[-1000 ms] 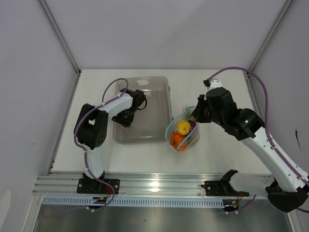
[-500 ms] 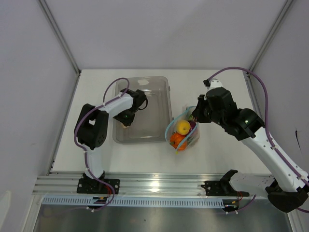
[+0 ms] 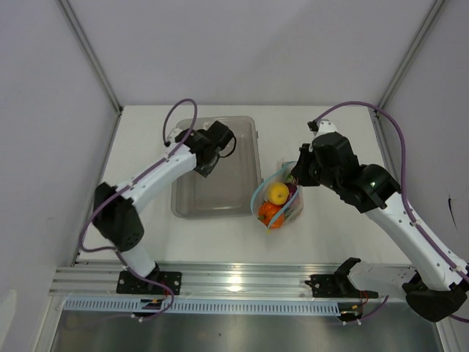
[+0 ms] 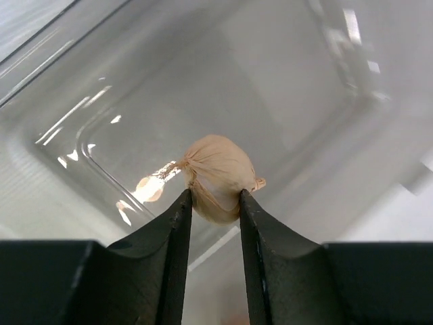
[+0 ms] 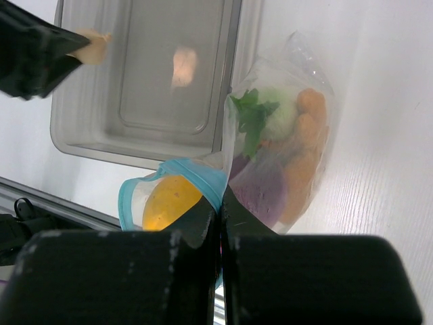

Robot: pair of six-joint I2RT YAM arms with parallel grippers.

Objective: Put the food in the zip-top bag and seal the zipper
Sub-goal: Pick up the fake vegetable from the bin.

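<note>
Nearest, the bag (image 3: 294,208) is held upright at 3 o'clock from the tray (image 3: 183,207), holding lemon (image 3: 277,193), tomato (image 3: 269,211) and onion (image 5: 260,186). At its 1 o'clock edge the right gripper (image 5: 220,203) is pinching the zipper (image 5: 196,172) — fingers pressed together on it, the mouth gaping. Farther off, the left gripper (image 4: 215,200) is hovering over the tray — clamping a beige bit (image 4: 218,172) between its fingers.
</note>
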